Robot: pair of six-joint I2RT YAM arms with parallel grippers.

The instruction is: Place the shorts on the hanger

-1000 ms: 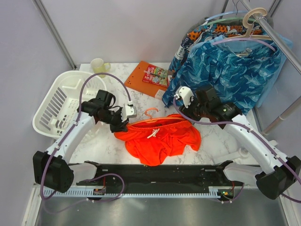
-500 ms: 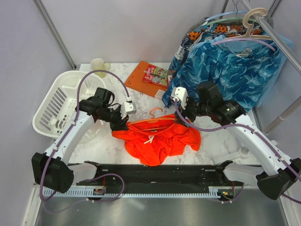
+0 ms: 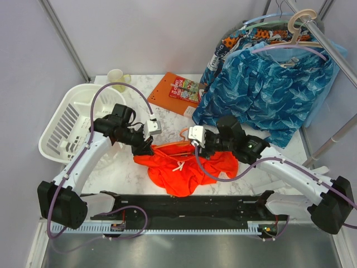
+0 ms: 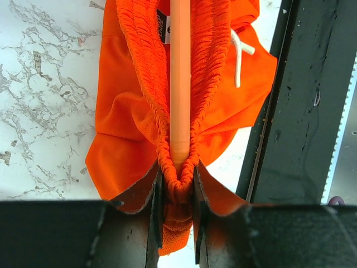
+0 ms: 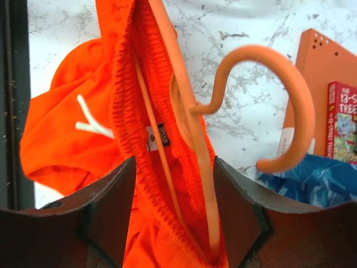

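The bright orange-red fabric shorts (image 3: 189, 167) lie at the centre of the top view on the white marbled counter (image 3: 125, 173). At the bottom centre of the left wrist view, the left claw (image 4: 177, 174) is clamped on the bunched end of their waistband. The thin orange plastic hanger (image 4: 179, 84) runs up the frame inside that waistband. The right claw (image 5: 174, 167) stands wide apart at the bottom of its view, straddling waistband and hanger below the curved hook.
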